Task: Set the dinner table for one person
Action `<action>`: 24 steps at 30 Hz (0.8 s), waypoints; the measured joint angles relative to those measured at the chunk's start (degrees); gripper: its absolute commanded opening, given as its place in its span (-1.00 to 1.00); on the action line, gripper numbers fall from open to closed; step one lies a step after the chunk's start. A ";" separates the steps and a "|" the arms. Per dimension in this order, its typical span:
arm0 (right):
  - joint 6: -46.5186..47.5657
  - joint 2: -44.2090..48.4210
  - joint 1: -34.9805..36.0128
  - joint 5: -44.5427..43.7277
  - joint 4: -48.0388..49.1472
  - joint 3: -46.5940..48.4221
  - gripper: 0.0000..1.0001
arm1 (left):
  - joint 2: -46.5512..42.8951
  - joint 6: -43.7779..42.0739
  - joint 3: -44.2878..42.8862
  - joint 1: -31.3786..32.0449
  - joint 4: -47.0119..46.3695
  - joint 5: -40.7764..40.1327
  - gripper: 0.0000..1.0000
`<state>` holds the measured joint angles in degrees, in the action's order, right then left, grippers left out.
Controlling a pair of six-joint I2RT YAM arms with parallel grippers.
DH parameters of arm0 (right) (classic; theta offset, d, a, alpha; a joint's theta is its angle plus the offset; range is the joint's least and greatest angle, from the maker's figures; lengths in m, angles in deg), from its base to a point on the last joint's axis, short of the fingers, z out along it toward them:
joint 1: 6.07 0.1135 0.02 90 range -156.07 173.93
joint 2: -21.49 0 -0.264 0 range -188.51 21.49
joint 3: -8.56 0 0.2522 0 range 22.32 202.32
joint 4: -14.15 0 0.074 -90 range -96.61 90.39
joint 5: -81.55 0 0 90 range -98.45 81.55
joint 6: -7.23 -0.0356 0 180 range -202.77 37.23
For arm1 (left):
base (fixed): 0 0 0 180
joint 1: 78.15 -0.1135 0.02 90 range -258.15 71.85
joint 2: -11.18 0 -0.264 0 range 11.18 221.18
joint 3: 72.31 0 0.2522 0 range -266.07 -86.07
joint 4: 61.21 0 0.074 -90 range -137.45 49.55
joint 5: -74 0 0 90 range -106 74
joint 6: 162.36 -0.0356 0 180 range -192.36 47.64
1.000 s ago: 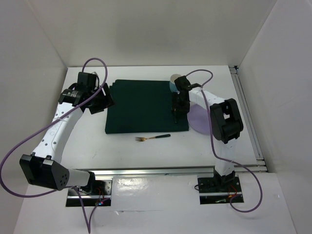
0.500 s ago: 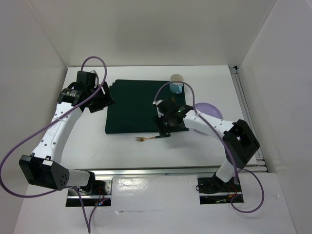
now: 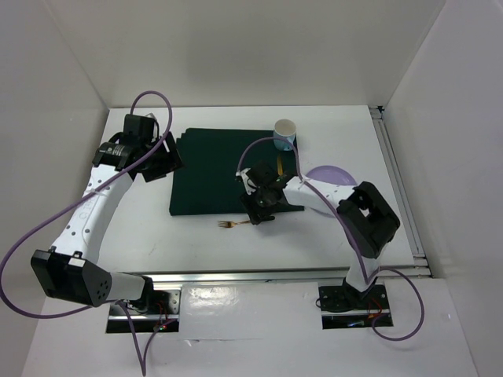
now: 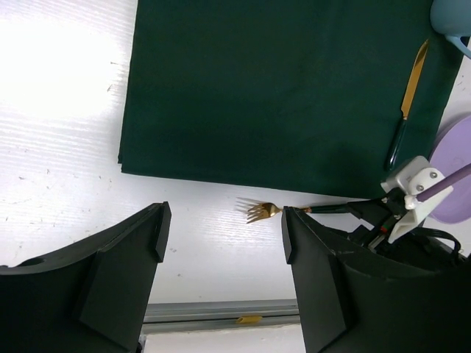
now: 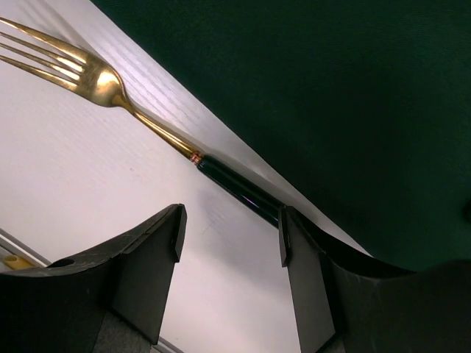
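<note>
A gold fork (image 3: 234,224) with a dark handle lies on the white dinner table (image 3: 141,228), just in front of the dark green mat (image 3: 220,173). My right gripper (image 3: 259,214) is open and low over the fork's handle. In the right wrist view the handle (image 5: 239,190) runs to the inner tip of the right finger, and the gripper (image 5: 229,228) is empty. A gold knife (image 3: 279,168) lies on the mat's right side. My left gripper (image 3: 161,161) is open and empty, held above the mat's left edge. The left wrist view shows the gripper (image 4: 224,232) and the fork (image 4: 261,212).
A light blue cup (image 3: 285,133) stands at the mat's far right corner. A purple plate (image 3: 332,177) lies right of the mat, partly under the right arm. A metal rail (image 3: 275,275) runs along the table's near edge. White walls enclose three sides.
My right gripper has moved from the mat's right side forward and left, to the fork's handle. The knife now lies uncovered on the mat. The left arm has not moved.
</note>
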<state>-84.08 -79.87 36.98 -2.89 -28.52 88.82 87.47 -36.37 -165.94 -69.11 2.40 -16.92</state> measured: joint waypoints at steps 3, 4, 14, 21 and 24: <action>0.42 -0.76 0.07 1.27 0.50 0.00 0.30 | 0.00 0.00 0.00 0.00 0.09 -0.15 0.58; 0.55 -0.94 0.09 1.55 0.70 0.02 0.30 | 0.00 0.00 0.00 0.00 0.11 -0.20 0.58; 0.79 -3.54 1.29 2.95 2.38 -0.63 0.15 | 0.00 0.00 0.00 0.00 0.24 -0.28 0.58; 1.11 -3.34 8.02 -1.53 3.17 -1.51 -0.36 | 0.00 0.00 0.00 0.00 0.31 -0.28 0.58; 1.53 -3.21 11.32 -3.48 3.23 -1.95 -0.64 | -0.02 0.00 0.00 0.00 0.28 -0.28 0.58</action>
<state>-82.55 -83.09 48.30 -6.36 -25.29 86.87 87.45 -36.37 -165.94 -69.11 2.68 -17.21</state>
